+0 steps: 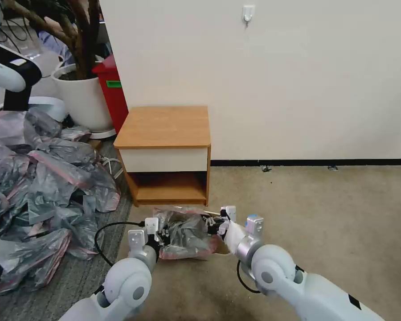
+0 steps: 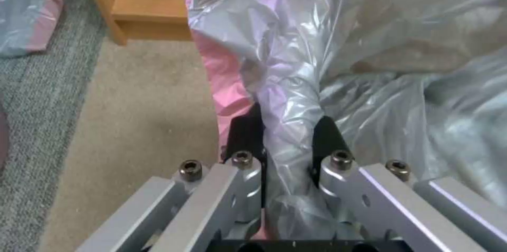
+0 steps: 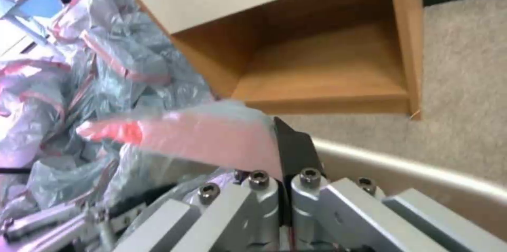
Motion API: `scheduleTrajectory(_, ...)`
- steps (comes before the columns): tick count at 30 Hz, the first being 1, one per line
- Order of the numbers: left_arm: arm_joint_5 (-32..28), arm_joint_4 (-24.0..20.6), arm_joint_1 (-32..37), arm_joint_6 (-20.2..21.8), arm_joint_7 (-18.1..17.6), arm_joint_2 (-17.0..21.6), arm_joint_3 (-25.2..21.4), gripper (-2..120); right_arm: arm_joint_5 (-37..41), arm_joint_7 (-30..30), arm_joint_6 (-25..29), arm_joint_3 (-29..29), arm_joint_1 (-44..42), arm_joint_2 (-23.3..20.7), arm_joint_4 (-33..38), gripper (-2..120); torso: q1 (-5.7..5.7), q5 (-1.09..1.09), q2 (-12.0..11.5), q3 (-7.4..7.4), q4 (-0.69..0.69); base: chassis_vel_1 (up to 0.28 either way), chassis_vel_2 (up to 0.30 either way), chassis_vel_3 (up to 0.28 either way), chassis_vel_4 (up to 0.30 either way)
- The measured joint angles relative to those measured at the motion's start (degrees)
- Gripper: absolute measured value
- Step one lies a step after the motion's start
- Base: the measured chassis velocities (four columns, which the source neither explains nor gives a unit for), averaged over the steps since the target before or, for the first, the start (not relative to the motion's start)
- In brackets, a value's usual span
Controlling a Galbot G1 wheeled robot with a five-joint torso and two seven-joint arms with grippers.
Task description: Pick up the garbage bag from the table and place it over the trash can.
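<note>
Both grippers, left gripper (image 1: 165, 235) and right gripper (image 1: 214, 226), clamped the crinkly grey pink-rimmed garbage bag (image 1: 187, 234), which largely hid the cream plastic trash can (image 3: 422, 172).

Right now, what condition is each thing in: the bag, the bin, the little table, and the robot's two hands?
Bag: crumpled, stretched between both grippers over the bin.
Bin: under the bag, cream rim partly bare.
Table: top bare, drawer shut, shelf empty.
Left gripper: fingers shut on bag.
Right gripper: fingers shut on the bag's pink rim.
Bag pile: heaped on the floor, untouched.

Crinkly grey garbage bag (image 1: 187, 234) – pink-rimmed – apparently draped over the cream trash can (image 3: 412, 182), before the table (image 1: 165, 129).
</note>
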Motion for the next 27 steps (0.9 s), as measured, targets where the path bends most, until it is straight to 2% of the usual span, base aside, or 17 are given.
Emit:
scheduleTrajectory(18, 5.8, 1.3, 0.9, -1.7, 6.2, 1.3, 0.0, 9, 2.8, 0.8, -2.0, 2.9, 2.5, -2.2, -2.1, 0, 0.00, -0.01, 0.0, 0.00, 0.00, 0.000, 0.000, 0.000, 0.000)
scheduleTrajectory(21, 7.0, 1.6, 1.2, -3.5, 9.0, 1.4, -0.1, 9, 2.8, 1.5, -3.7, 3.2, 2.8, -2.3, -3.7, 0, 0.00, -0.01, 0.0, 0.00, 0.00, 0.000, 0.000, 0.000, 0.000)
scheduleTrajectory(27, 7.7, 1.8, 1.2, -5.7, 11.4, 1.4, -0.2, 9, 3.1, 2.2, -5.8, 4.0, 2.6, -2.5, -4.9, 0, 0.00, -0.01, 0.0, 0.00, 0.00, 0.000, 0.000, 0.000, 0.000)
